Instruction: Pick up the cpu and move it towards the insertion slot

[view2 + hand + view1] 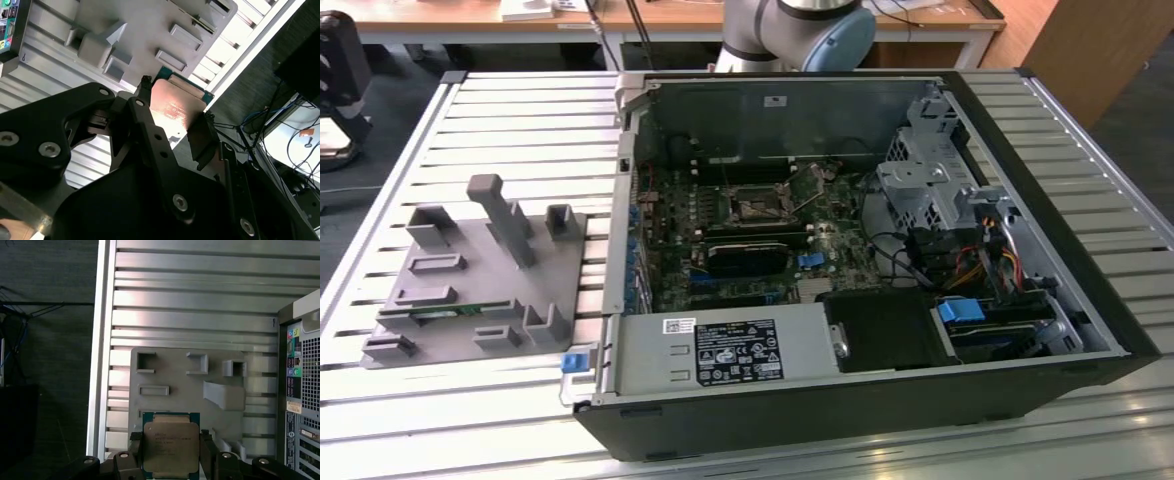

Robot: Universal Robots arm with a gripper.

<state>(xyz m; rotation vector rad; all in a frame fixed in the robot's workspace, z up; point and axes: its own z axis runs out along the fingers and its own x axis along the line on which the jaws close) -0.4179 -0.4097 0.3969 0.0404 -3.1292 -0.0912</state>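
Already the claw (171, 456) has the chip (171, 447) in its grip: in both wrist views the two black fingers (144, 102) press on opposite edges of the square chip, silvery face up with its thin rim showing. Behind the chip lies the grey holder (190, 390), with its rectangular recesses and raised blocks, resting on the slatted table (200, 305). The chip looks large against the holder, so I judge that it hangs clear above it and touches nothing but the fingers. The pick-up therefore seems done.

The move is the part left. In the first wrist view a wall of the computer case (302, 390) stands off to one side of the holder, so the claw seems to hang over the holder rather than over the case. In the exterior view the socket (758, 207), a dark square in a shiny metal frame, sits on the board inside the open case, well apart from the holder at the exterior view's left. As I judge it, most of the way to the socket remains.
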